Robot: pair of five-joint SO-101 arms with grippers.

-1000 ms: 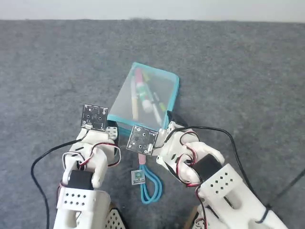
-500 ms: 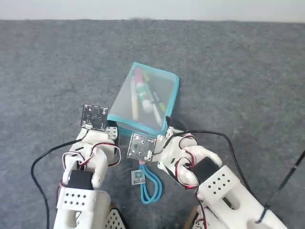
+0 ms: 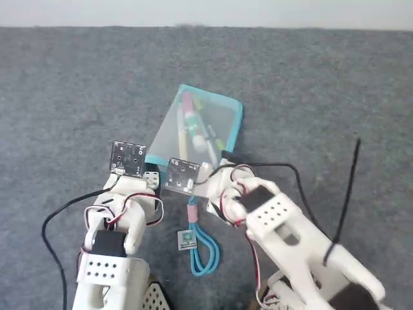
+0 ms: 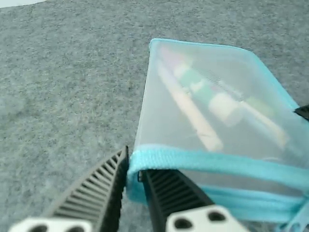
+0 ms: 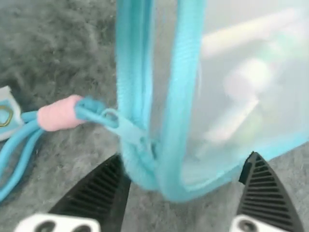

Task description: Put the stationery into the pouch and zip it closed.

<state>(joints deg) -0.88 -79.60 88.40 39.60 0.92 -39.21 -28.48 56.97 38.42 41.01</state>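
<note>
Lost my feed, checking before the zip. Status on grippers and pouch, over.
Left gripper shut on pouch corner. Right gripper open, jaws astride the zipper pull end. Stationery inside. Cord trails from the pull between the arms.

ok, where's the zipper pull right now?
Right wrist view: the zipper pull sits on the near edge of the pouch, inside the open right gripper; its pink bead and cord loop trail toward the arms.
</note>
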